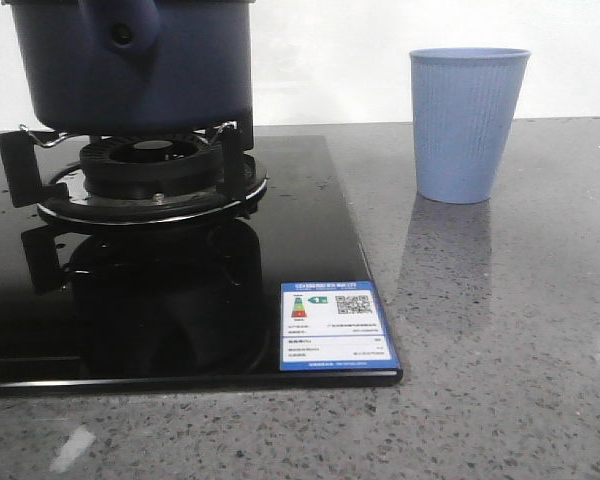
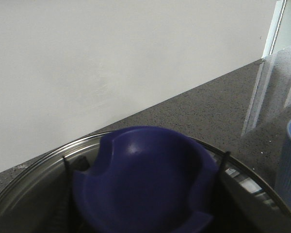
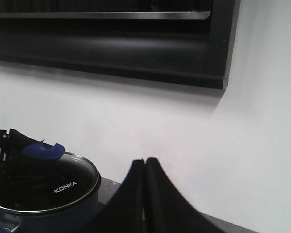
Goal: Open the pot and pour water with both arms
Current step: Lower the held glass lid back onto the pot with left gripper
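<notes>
The dark navy pot [image 1: 130,65] stands on the gas burner [image 1: 145,170] at the far left, its stubby pierced handle [image 1: 123,30] facing me. Neither gripper shows in the front view. In the left wrist view, my left gripper [image 2: 145,165] straddles the navy knob [image 2: 145,184] of the glass lid [image 2: 34,179]. Its thin dark fingertips [image 2: 65,164] sit tight against both sides of the knob. The lid lies on the pot [image 3: 48,213]. My right gripper [image 3: 145,162] hangs shut and empty in the air beside the pot, its fingers pressed together.
A light-blue ribbed cup [image 1: 467,125] stands upright on the grey speckled counter [image 1: 500,330], right of the black glass hob [image 1: 180,300]. The hob's front corner bears a blue label [image 1: 335,325]. A white wall runs behind, with a dark hood [image 3: 111,43] above.
</notes>
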Robot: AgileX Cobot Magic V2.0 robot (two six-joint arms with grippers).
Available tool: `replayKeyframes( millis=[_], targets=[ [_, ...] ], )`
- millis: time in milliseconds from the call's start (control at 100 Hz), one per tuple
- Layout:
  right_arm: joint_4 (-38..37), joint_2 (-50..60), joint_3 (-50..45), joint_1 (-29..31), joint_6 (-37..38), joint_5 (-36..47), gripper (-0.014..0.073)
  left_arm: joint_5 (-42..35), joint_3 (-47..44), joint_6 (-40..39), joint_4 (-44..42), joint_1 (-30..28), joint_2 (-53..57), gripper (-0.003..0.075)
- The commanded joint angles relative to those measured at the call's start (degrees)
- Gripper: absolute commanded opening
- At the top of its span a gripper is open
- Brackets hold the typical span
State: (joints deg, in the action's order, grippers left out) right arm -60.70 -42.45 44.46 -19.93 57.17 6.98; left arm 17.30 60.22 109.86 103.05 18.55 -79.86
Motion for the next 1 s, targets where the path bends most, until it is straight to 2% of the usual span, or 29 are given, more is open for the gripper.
replayKeyframes(
  millis=[0,170,440,650,810,990],
  targets=[
    [0.16,0.84,1.44,0.01,0.35,1.52,-0.0068,1.94,3.54,0.02,3.76,0.23,1.32,0.0250],
    [0.16,1.21,1.44,0.01,0.62,1.74,-0.0068,-0.67,4.75,0.02,3.76,0.23,-0.04,0.0250],
    [0.16,1.48,1.44,0.01,0.81,1.87,-0.0068,-0.68,4.75,0.02,3.66,0.23,-0.50,0.0250],
    [0.16,1.48,1.44,0.01,0.81,1.75,-0.0068,4.54,4.62,0.02,3.66,0.23,-1.00,0.0267],
    [0.16,1.48,1.43,0.01,0.81,1.65,-0.0068,4.43,4.62,0.02,3.66,0.23,-1.90,0.0271],
    [0.16,1.48,0.93,0.01,0.81,1.61,-0.0068,2.65,4.62,-0.09,3.66,0.23,-1.63,0.0407]
  ],
)
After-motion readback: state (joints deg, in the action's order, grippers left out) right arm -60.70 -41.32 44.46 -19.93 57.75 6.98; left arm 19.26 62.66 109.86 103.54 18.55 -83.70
